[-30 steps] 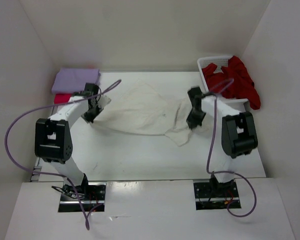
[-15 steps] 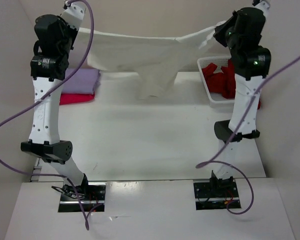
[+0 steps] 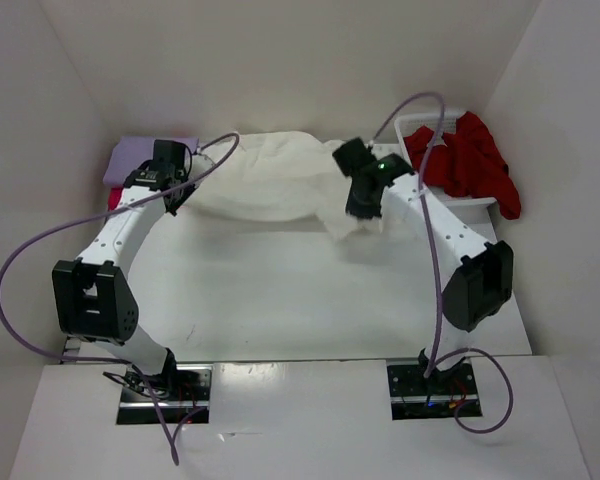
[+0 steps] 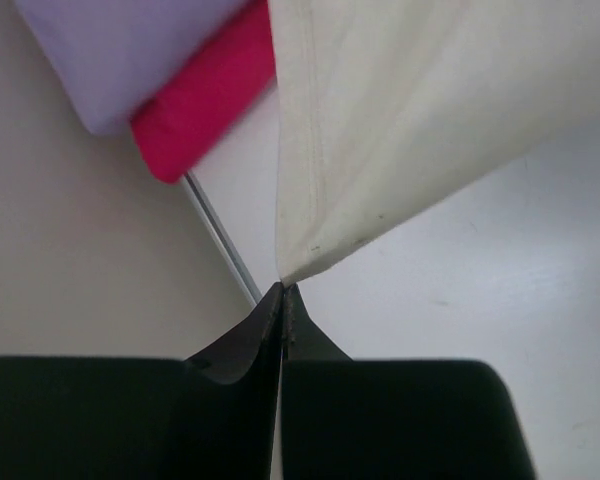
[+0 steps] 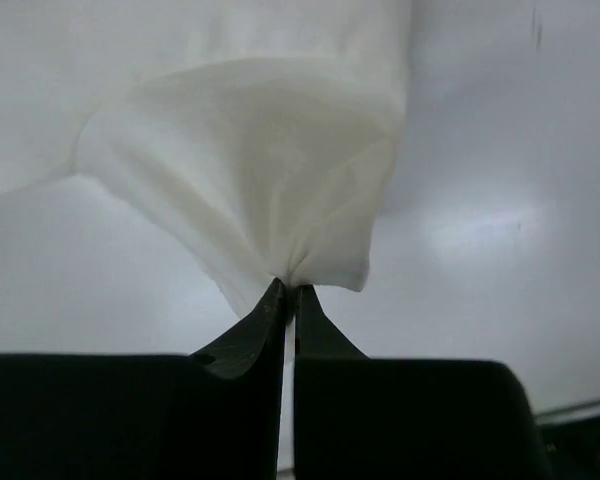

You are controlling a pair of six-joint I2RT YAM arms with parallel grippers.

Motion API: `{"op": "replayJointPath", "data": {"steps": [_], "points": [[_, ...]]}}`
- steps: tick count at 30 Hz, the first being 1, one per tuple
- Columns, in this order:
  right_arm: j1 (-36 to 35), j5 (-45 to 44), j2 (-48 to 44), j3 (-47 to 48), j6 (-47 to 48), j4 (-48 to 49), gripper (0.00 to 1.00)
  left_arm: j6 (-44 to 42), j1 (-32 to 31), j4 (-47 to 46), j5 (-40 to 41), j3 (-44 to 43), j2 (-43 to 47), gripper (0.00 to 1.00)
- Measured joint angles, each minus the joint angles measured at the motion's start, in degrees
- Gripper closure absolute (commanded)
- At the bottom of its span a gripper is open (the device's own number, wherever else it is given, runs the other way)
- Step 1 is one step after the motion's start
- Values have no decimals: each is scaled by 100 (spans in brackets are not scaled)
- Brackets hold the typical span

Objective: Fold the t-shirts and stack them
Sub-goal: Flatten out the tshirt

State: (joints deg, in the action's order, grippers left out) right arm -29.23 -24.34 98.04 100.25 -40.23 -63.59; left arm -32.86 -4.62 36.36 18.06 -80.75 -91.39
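Left pincer (image 4: 283, 290): tips pressed together, pinching a hemmed corner of the cream t-shirt (image 3: 270, 185) right at the tip. The cloth fans out ahead of it and to its right.

Right pincer (image 5: 285, 287): tips pressed together on a gathered bunch of the same shirt. Folds radiate from the pinch, and a loose flap hangs just ahead of it.

The cream t-shirt spans from one pincer to the other over the far part of the bench (image 3: 280, 300), sagging and rumpled in between. Cannot tell how much of it rests on the surface.

Lavender t-shirt (image 3: 130, 158): folded, just beyond the left pincer and to its left, lying on top of the magenta t-shirt (image 3: 118, 197), whose edge shows beneath it. Neither touches the left pincer.

Dark red t-shirt (image 3: 475, 160): crumpled in the white basket (image 3: 420, 122), to the right of and beyond the right pincer, spilling over the basket's right rim. It is apart from the pincer.
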Motion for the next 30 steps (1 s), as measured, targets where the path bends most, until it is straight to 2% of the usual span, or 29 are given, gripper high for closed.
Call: {"op": "replayJointPath", "data": {"steps": [3, 5, 7, 9, 11, 13, 19, 23, 26, 30], "points": [[-105, 470, -632, -2203, -407, 308, 100, -11, -2, 293, 55, 673, 315, 100], [-96, 752, -1209, -3132, -651, 308, 100, -11, -2, 448, 170, 1071, 492, 100], [-87, 876, -1808, -3475, -817, 302, 100, 11, -2, 647, 280, 1362, 555, 100], [-83, 868, -2212, -3346, -907, 310, 100, 37, -2, 894, 306, 1366, 555, 100], [-83, 756, -2459, -2889, -960, 205, 100, 83, -2, 1259, 306, 994, 557, 100], [-101, 535, -2522, -2050, -962, 9, 100, 168, 4, 1626, 278, 173, 557, 100], [-138, -433, -2942, 1172, -363, -120, 100, 328, 17, 1952, -107, -3807, 658, 100], [-160, -811, -3897, 2096, 479, 468, 100, 435, 15, 2052, -481, -5875, 1027, 100], [-157, -1038, -4240, 2747, 973, 791, 100, 463, 44, 2146, -531, -6968, 1283, 100], [-160, -1300, -4035, 3458, 1456, 944, 100, 470, 83, 2236, -468, -7530, 1606, 100]]}}
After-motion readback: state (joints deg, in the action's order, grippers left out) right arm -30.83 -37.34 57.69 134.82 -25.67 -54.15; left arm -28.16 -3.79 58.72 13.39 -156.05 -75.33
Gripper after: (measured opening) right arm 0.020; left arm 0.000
